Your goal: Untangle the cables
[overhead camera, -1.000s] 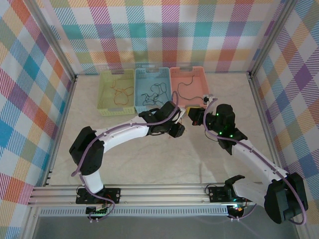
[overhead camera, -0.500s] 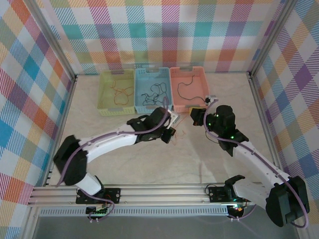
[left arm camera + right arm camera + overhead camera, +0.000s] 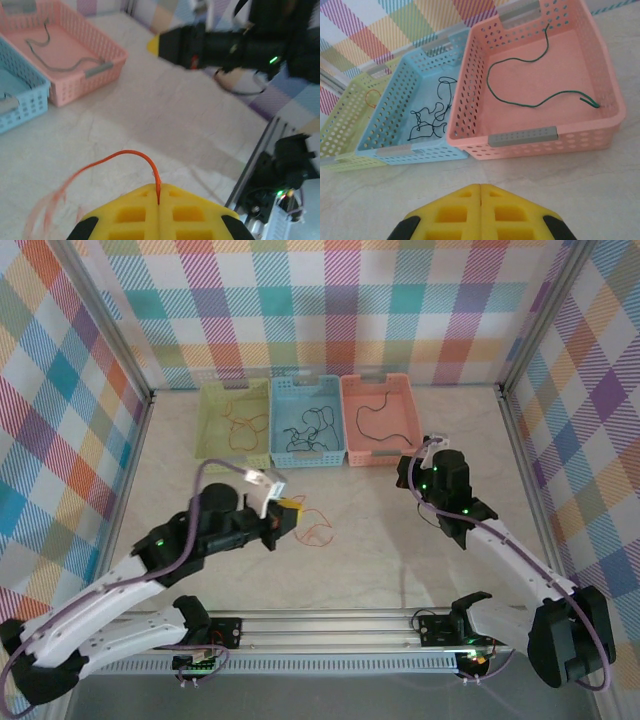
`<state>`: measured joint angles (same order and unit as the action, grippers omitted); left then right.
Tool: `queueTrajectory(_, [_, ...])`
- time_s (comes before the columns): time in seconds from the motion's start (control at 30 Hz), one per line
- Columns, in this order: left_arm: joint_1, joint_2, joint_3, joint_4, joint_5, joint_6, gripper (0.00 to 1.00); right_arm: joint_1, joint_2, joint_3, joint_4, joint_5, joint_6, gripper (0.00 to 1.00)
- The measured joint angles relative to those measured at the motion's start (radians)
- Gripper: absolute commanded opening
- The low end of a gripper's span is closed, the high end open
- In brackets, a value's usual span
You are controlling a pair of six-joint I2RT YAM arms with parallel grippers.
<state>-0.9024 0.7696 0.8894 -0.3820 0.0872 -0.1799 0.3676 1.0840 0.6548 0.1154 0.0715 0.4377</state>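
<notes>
Gripping the orange-red wire point(image 3: 127, 152) between closed jaws, left gripper point(image 3: 159, 192) holds one end; its loose loops lie on the table point(image 3: 400, 550). Right gripper point(image 3: 481, 192) is shut and empty, just short of the pink basket point(image 3: 522, 136). Green wire point(image 3: 530, 106) lies alone there and black wire point(image 3: 427, 125) in the blue basket point(image 3: 410, 150), so separation looks nearly done, with the orange-red wire left to place.

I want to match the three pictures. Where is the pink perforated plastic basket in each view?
Top external: pink perforated plastic basket at the far side, right of centre.
Left wrist: the basket at the top left.
Right wrist: the basket at the upper right.
Shared landmark: the blue perforated plastic basket beside it.
</notes>
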Motion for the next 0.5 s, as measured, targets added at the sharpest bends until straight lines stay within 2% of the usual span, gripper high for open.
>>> queueTrajectory(0.1, [0.0,-0.089,-0.001,-0.017,0.0,-0.007,0.0,0.0,0.004,0.0,0.013,-0.013,0.0,0.0])
queueTrajectory(0.13, [0.0,-0.103,-0.002,-0.017,0.0,-0.007,0.0,0.0,0.004,-0.001,0.026,-0.03,-0.001,0.03])
queueTrajectory(0.23, [0.0,-0.092,-0.001,-0.024,0.0,-0.013,0.0,0.0,0.004,-0.01,0.095,-0.114,-0.008,0.22])
queueTrajectory(0.37, [0.0,-0.04,-0.001,-0.04,-0.014,-0.04,0.0,0.004,0.003,-0.049,0.255,-0.32,-0.019,0.44])
queueTrajectory(0.5, [0.0,0.023,0.021,-0.065,-0.055,-0.084,0.0,0.056,0.001,-0.068,0.402,-0.505,-0.047,0.57])
